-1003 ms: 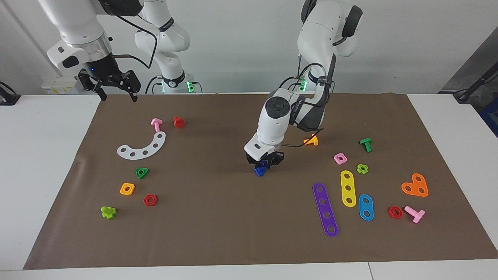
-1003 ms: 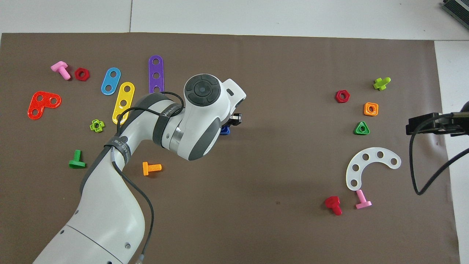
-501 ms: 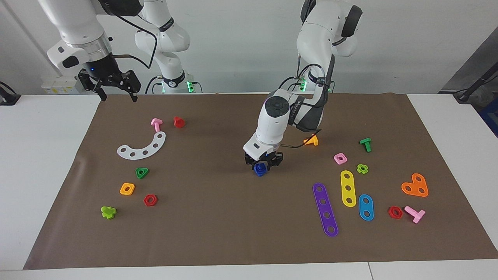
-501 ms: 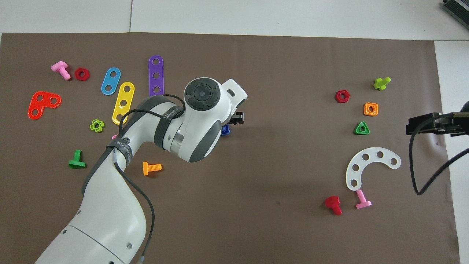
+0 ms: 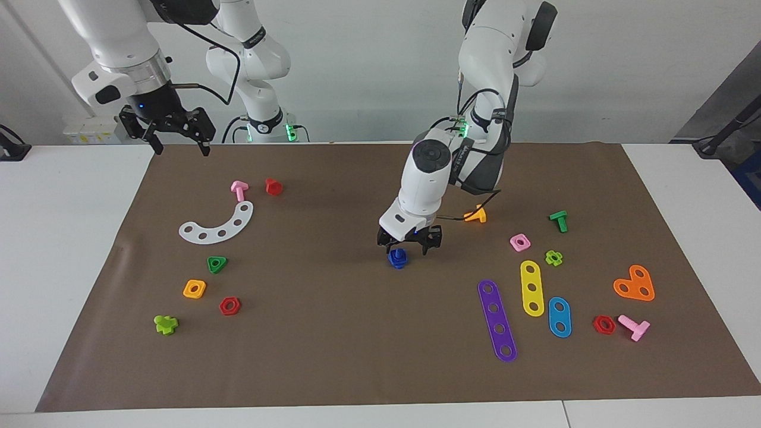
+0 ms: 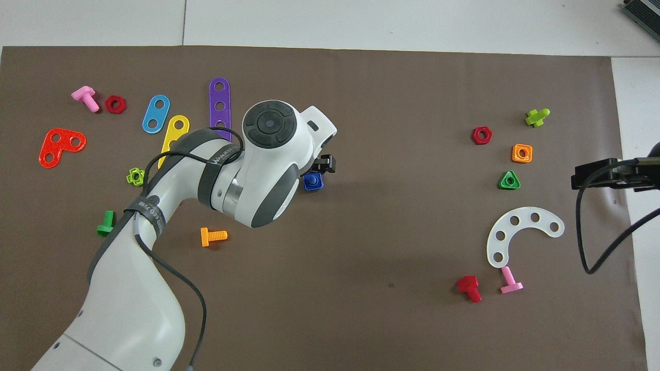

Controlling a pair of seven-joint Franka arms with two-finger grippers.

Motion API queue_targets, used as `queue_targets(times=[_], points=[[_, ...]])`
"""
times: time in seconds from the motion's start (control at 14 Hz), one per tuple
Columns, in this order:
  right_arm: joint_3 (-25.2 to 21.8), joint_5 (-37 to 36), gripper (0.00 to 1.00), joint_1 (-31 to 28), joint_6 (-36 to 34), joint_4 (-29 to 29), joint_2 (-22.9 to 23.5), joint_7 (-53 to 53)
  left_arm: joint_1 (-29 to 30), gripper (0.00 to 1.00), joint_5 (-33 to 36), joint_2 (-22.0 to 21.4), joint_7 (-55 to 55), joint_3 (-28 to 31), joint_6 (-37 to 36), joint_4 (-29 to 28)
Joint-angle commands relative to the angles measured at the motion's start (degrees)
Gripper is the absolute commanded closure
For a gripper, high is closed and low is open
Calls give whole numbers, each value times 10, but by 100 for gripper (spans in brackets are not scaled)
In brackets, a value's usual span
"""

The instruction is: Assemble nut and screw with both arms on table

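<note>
- Left tool (image 5: 410, 245) hangs open just above the middle of the brown mat, its fingers apart and gripping nothing.
- Directly below it, slightly toward the right arm's end, sits the dark-blue nut (image 5: 398, 255) on the dark-blue screw (image 5: 397, 263), one small stack standing upright on the bench (image 5: 71, 249).
- Right tool (image 5: 176, 132) waits open and empty over the mat's corner at its own end, well apart from the stack; the left arm is plainly nearer.
- From the facing view, a gap shows between fingers and stack, so I judge the assembly set down and released.
- From overhead, the nut's square outline (image 6: 312, 181) shows beside the wrist, but the height gap does not.
</note>
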Motion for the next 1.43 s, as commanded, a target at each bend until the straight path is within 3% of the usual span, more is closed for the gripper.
queue_targets(times=[0.0,0.86,1.36], points=[[2,1,0,-3,-7,-2,-7,-11,43,0,-3,-115,35,3,-13,-101],[2,1,0,-3,-7,-2,-7,-11,251,0,-3,-282,301,5,-209,-98],[2,1,0,-3,-7,-2,-7,-11,306,0,23,-265,344,5,-318,20]])
